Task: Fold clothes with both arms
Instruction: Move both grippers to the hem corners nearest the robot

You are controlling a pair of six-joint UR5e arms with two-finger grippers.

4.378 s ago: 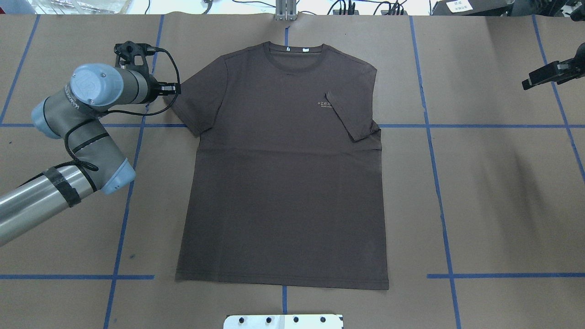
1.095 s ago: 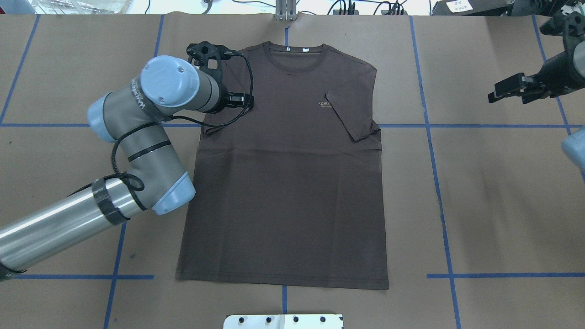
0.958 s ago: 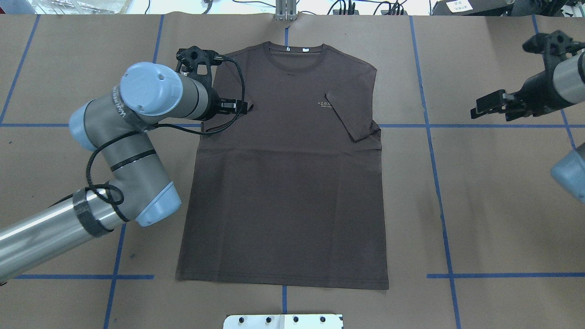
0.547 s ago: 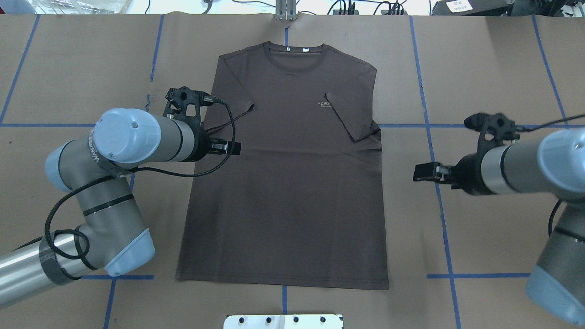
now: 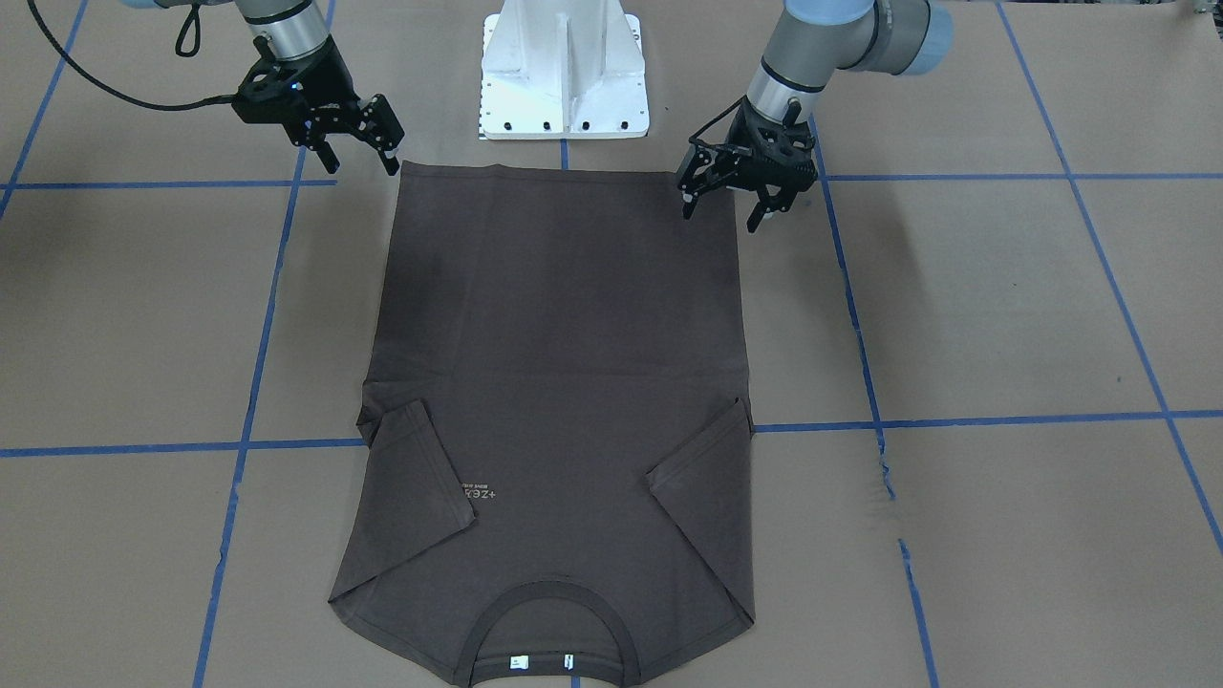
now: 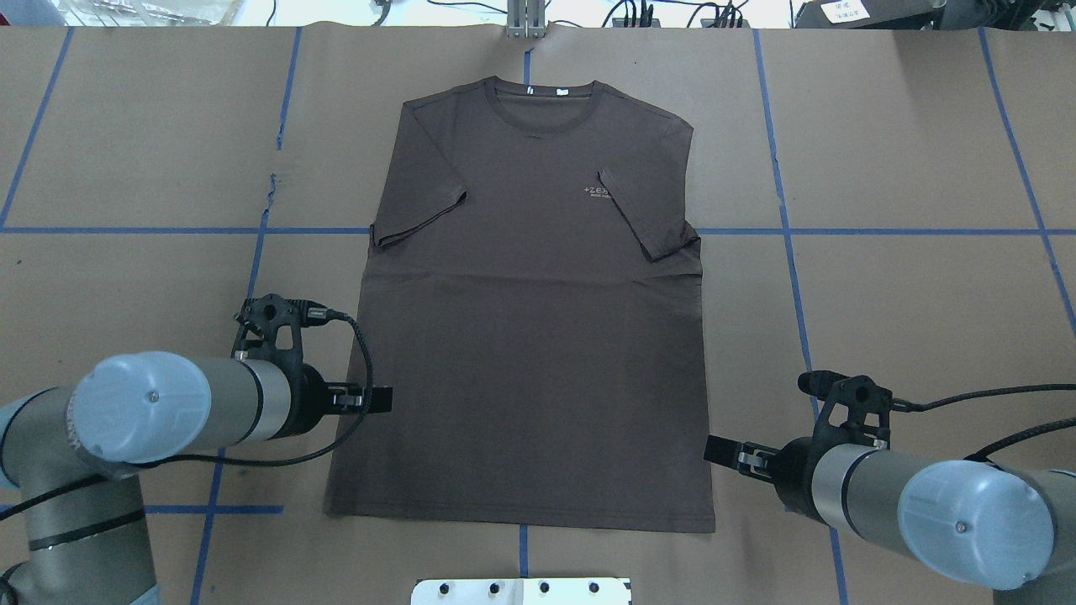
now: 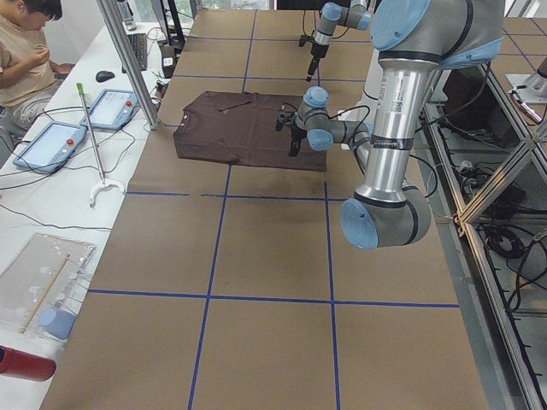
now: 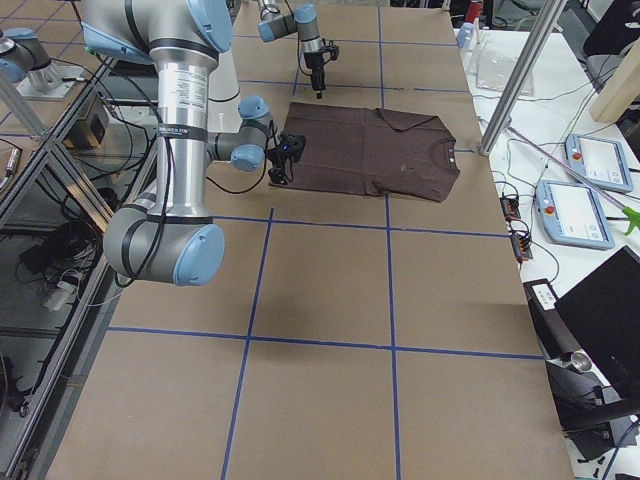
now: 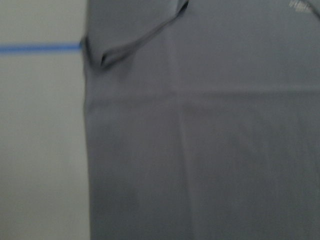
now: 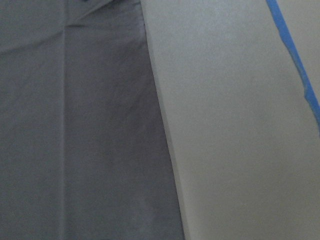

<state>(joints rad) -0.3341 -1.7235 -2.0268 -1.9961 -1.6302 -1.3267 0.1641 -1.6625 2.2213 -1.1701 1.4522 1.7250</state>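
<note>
Sleeves folded in over its chest, a dark brown short-sleeved T-shirt (image 6: pixel 530 353) lay flat on the brown paper-covered table (image 6: pixel 925 336) crossed by blue tape lines (image 6: pixel 925 231), collar on the far side from the robot. The black two-finger left gripper (image 5: pixel 720 218) hung over the hem's corner on the robot's left, fingers spread apart. The black two-finger right gripper (image 5: pixel 360 164) hung just beside the opposite hem corner, fingers likewise apart.

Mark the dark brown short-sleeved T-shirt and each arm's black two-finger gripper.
dark brown short-sleeved T-shirt (image 6: pixel 538 353): overhead view, middle of the front panel.
left black two-finger gripper (image 5: pixel 720 216): front-facing view, midway between its open fingertips.
right black two-finger gripper (image 5: pixel 361 164): front-facing view, midway between its open fingertips.
</note>
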